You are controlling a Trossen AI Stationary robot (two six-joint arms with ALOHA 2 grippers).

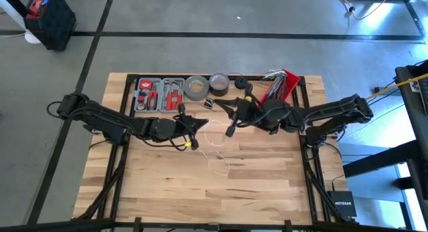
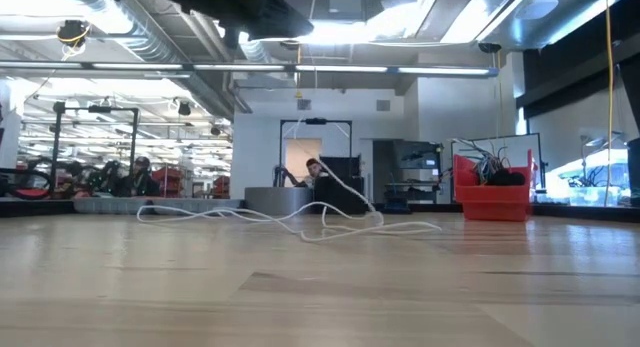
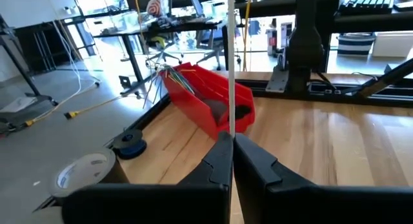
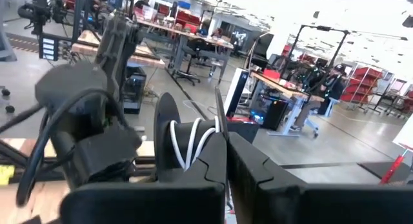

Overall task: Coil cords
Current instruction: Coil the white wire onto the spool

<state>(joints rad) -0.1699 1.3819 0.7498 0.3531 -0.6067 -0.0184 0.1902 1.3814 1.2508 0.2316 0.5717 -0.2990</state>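
The thin white cable (image 1: 215,150) lies in loose loops on the wooden table between my grippers, and also shows in the low view (image 2: 300,219). My left gripper (image 1: 202,122) is shut on a strand of it above the table's middle. My right gripper (image 1: 231,130) stands close to the right of it, shut, with the cable's black round disc (image 4: 166,130) and a few white turns (image 4: 190,143) at its fingers. In the low view both grippers are mostly above the picture. My left gripper pinches one strand of the white cable (image 3: 230,124) between its two fingertips. The strand runs straight and taut away from the fingertips (image 3: 230,56). My right gripper's fingers are closed together; the black disc is one end of a spool at the fingertips, with a few cable turns (image 4: 187,146) wound on the spool's black core beside it. What sits between the fingers is hidden by them.
Along the table's far edge stand a tool case (image 1: 159,93), two tape rolls (image 1: 196,88) (image 1: 219,83), a small black roll (image 1: 239,81) and a red bin of wires (image 1: 281,85). Bare wood lies toward the near edge (image 1: 200,192).
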